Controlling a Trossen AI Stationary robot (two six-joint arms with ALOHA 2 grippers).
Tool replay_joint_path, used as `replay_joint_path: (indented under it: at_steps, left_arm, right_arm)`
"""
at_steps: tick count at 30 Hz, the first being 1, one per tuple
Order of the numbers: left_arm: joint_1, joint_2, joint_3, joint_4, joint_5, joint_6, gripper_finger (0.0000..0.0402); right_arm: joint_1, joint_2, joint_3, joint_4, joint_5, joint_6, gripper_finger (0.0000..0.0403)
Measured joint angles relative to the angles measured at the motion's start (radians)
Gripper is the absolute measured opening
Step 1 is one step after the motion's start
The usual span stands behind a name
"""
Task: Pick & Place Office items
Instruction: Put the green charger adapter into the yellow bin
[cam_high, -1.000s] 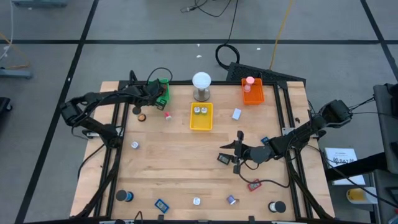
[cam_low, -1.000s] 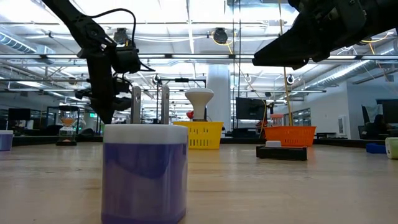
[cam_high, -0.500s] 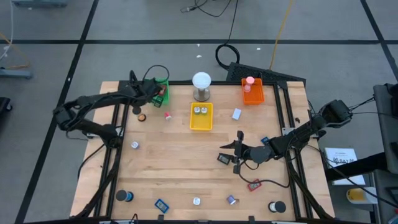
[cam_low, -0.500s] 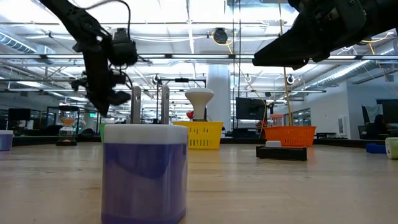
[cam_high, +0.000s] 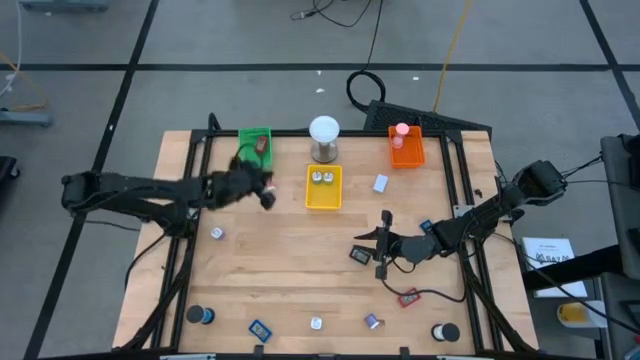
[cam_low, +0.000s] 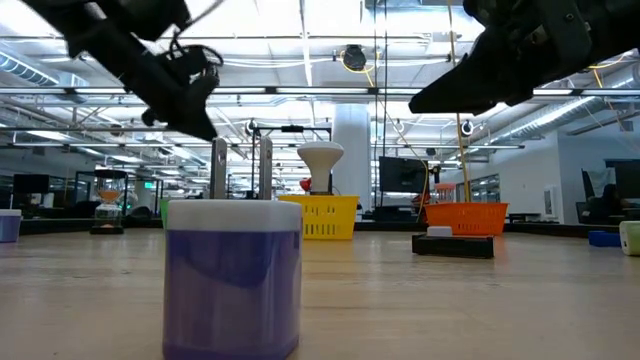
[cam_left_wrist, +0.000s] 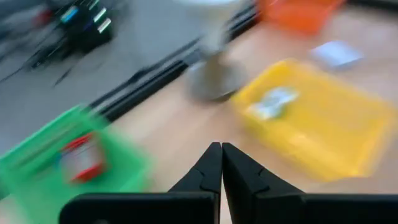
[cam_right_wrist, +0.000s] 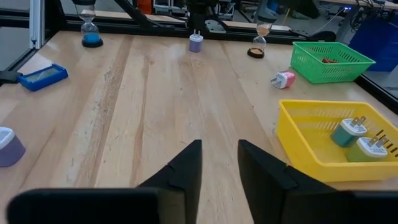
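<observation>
Wood-plank table (cam_high: 300, 290) from above; we see the left gripper (cam_high: 266, 197) between green tray (cam_high: 255, 139) and yellow tray (cam_high: 323, 196), right gripper (cam_high: 375, 243) mid-table beside a dark rectangular piece (cam_high: 359, 255); office items lie scattered along the near edge, e.g. blue piece (cam_high: 260, 328). Low view: purple plug adapter w/ white cap (cam_low: 233, 277) up close. Left wrist: fingers (cam_left_wrist: 205, 173) pressed together, nothing held. Right wrist: fingers (cam_right_wrist: 186, 165) apart, empty; mesh-walled yellow tray holds two plug adapters (cam_right_wrist: 357, 140). No writing we can read.

2 dark jointed arms (cam_high: 130, 188) with black, seemingly matte tapered fingers (cam_right_wrist: 186, 167).
</observation>
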Motion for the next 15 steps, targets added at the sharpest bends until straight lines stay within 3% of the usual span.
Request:
replay_joint_path:
  at_steps: [5,8,15]
  left_arm:
    - [-0.155,0.032,-0.181,0.446,0.078,0.080,0.0012]
    - [-0.217,0.069,-0.254,0.626,0.134,0.090,0.0012]
    - [-0.320,0.139,-0.282,0.696,0.138,0.113,0.0012]
  right_arm:
    - [0.000,0.000,0.000,-0.025,0.007,0.000,0.0029]
    - [0.002,0.000,0.001,-0.054,0.077,0.016,0.0005]
    - [0.036,-0.062,0.104,-0.482,0.169,0.259,0.0020]
